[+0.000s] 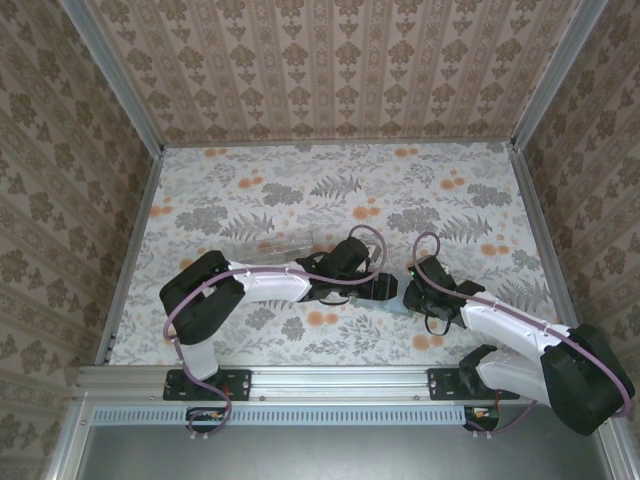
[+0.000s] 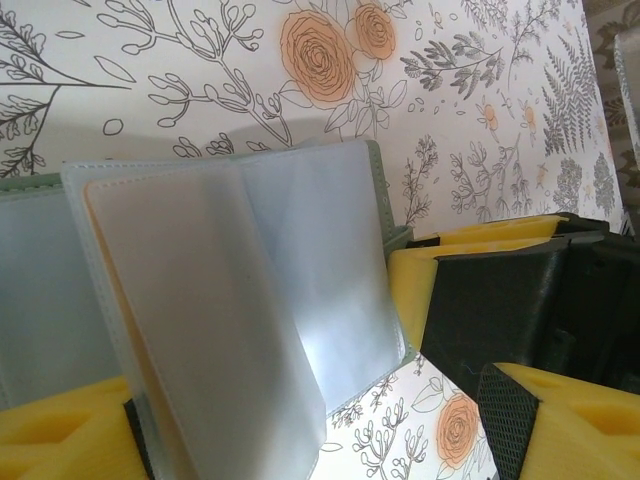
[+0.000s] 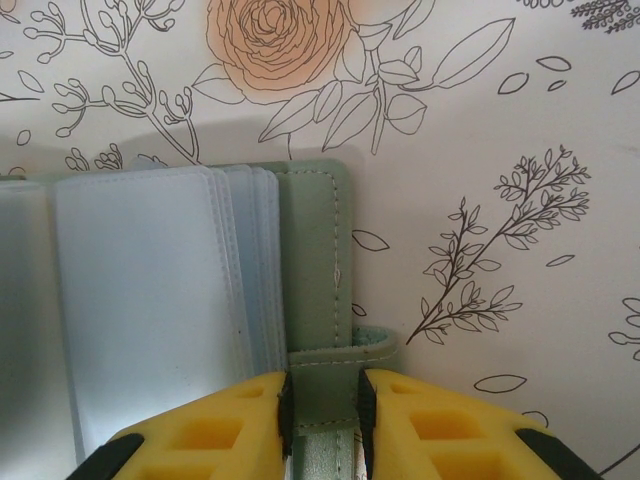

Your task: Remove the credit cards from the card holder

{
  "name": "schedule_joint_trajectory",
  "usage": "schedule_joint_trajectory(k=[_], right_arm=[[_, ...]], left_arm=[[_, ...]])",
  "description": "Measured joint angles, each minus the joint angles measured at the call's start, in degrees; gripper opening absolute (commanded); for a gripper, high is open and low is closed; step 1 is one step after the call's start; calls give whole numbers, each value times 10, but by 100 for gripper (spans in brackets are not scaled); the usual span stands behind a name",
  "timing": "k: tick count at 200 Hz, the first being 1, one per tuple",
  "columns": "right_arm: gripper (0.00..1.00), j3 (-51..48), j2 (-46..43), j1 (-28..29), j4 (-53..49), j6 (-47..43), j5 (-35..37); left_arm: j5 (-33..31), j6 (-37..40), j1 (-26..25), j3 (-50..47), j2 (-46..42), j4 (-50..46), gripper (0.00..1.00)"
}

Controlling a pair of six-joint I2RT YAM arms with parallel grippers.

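The card holder (image 3: 310,250) lies open on the flowered table, grey-green outside, with frosted sleeves (image 2: 300,260) fanned up. A tan-orange credit card (image 2: 125,320) shows faintly through the raised sleeve. My right gripper (image 3: 322,420) is part open around the holder's green edge at its strap loop. My left gripper (image 2: 310,430) is open, its yellow fingers (image 2: 60,440) wide apart on either side of the raised sleeve. In the top view both grippers meet at the holder (image 1: 396,303), the left gripper (image 1: 378,287) from the left and the right gripper (image 1: 412,297) from the right.
A clear plastic case (image 1: 275,243) lies behind the left arm. Patterned walls with metal posts enclose the table (image 1: 330,180) on three sides. The right gripper's yellow finger (image 2: 440,285) sits close to my left fingers.
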Motion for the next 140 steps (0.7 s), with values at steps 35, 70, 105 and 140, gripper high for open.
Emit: schedule_joint_trajectory(k=[35, 70, 105, 140], right_arm=[[29, -1, -2, 0, 0, 2, 0], [29, -1, -4, 0, 0, 2, 0], [28, -2, -4, 0, 0, 2, 0], [28, -2, -4, 0, 0, 2, 0]], left_arm=[[-20, 6, 0, 0, -10, -22, 81], [-63, 17, 5, 0, -26, -71, 82], [-78, 24, 6, 2, -27, -94, 81], [-78, 24, 6, 10, -26, -95, 80]])
